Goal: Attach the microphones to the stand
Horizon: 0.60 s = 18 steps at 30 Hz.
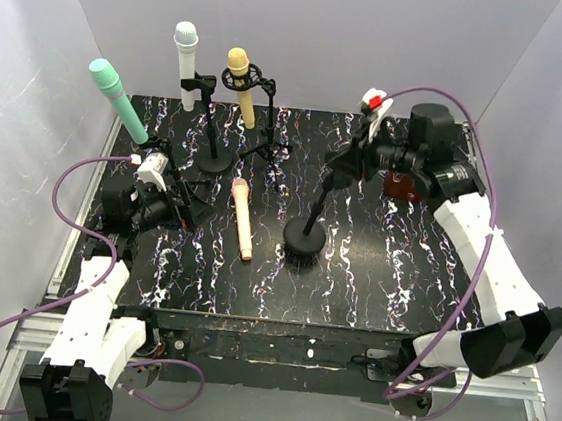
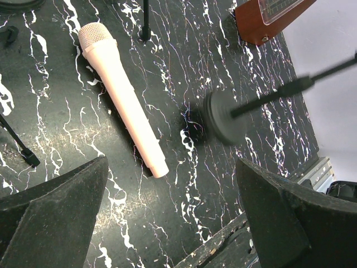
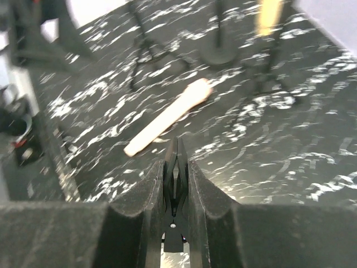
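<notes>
As right claw [image 3: 176, 163] pinches stand [image 1: 305, 240], microphone [image 1: 241, 218] lies central.

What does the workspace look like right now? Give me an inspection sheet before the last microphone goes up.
Surface: black marbled table, level.
Job's things: green microphone, white microphone and yellow microphone clipped in stands; pink microphone lying flat on the table; empty stand with round base at centre.
Clutter: brown metronome beside the right arm.
End effectors: left end effector open above the pink microphone; right end effector shut on the empty stand's top.
Cables: purple cables loop off both arms at the table's sides.
Surroundings: plain pale walls; nothing else seen.
</notes>
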Motion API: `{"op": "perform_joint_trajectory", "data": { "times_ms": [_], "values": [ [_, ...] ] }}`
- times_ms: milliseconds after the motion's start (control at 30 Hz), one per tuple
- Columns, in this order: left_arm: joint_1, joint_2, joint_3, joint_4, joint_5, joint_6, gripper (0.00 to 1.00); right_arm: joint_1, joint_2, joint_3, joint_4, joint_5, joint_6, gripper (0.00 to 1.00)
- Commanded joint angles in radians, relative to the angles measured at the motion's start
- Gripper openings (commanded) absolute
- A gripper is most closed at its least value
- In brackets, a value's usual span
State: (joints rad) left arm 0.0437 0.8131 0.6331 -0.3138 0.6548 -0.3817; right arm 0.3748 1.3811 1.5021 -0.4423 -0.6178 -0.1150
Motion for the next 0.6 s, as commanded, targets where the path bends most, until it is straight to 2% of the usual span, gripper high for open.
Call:
{"op": "perform_joint_trajectory", "data": {
  "times_ms": [0,167,567],
  "values": [
    [-0.002,-0.022,0.007,0.005,0.008,0.007,0.98,0.052,-0.063,-0.057,-0.062,-0.221,-0.129,0.01],
    [-0.002,-0.022,0.007,0.005,0.008,0.006,0.98,0.09,-0.091,-0.097,-0.154,-0.263,-0.227,0.01],
    [-0.002,-0.019,0.005,0.005,0.009,0.004,0.98,0.121,-0.113,-0.134,-0.234,-0.296,-0.301,0.03]
  ]
}}
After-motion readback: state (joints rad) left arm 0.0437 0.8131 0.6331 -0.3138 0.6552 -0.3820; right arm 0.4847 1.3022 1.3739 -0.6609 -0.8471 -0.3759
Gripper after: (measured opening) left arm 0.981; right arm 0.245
